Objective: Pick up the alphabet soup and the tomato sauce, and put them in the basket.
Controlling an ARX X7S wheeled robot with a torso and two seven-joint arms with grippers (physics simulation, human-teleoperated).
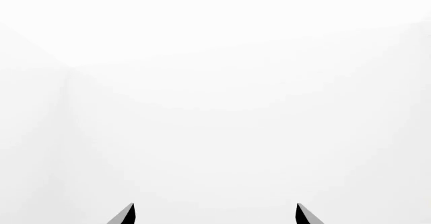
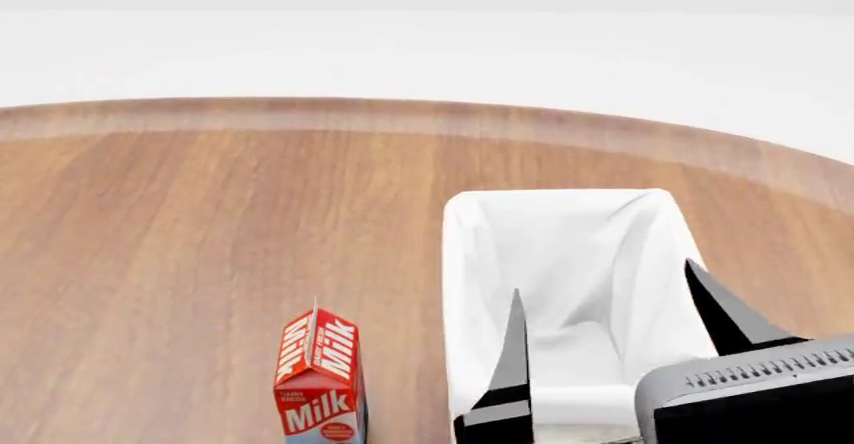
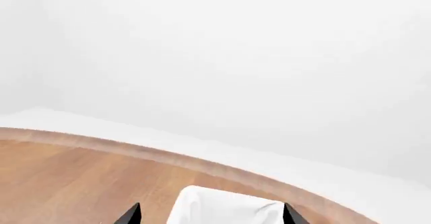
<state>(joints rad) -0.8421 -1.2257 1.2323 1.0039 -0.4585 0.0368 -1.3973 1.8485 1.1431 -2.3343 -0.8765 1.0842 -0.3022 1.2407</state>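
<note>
The basket (image 2: 467, 264), lined with white cloth, stands on the wooden table at the right of the head view; its far end also shows in the right wrist view (image 3: 225, 206). My right gripper (image 2: 603, 282) hangs over the basket, jaws wide apart with nothing between them; the right wrist view (image 3: 211, 210) shows the same. My left gripper (image 1: 215, 210) is open and empty, facing only a white wall, and is outside the head view. The alphabet soup and the tomato sauce are out of view. The basket's near end is hidden by my right arm.
A red-and-white milk carton (image 2: 318, 374) stands upright left of the basket, near the front. The round wooden table (image 2: 200, 224) ends in a curved far edge, with white floor and wall beyond.
</note>
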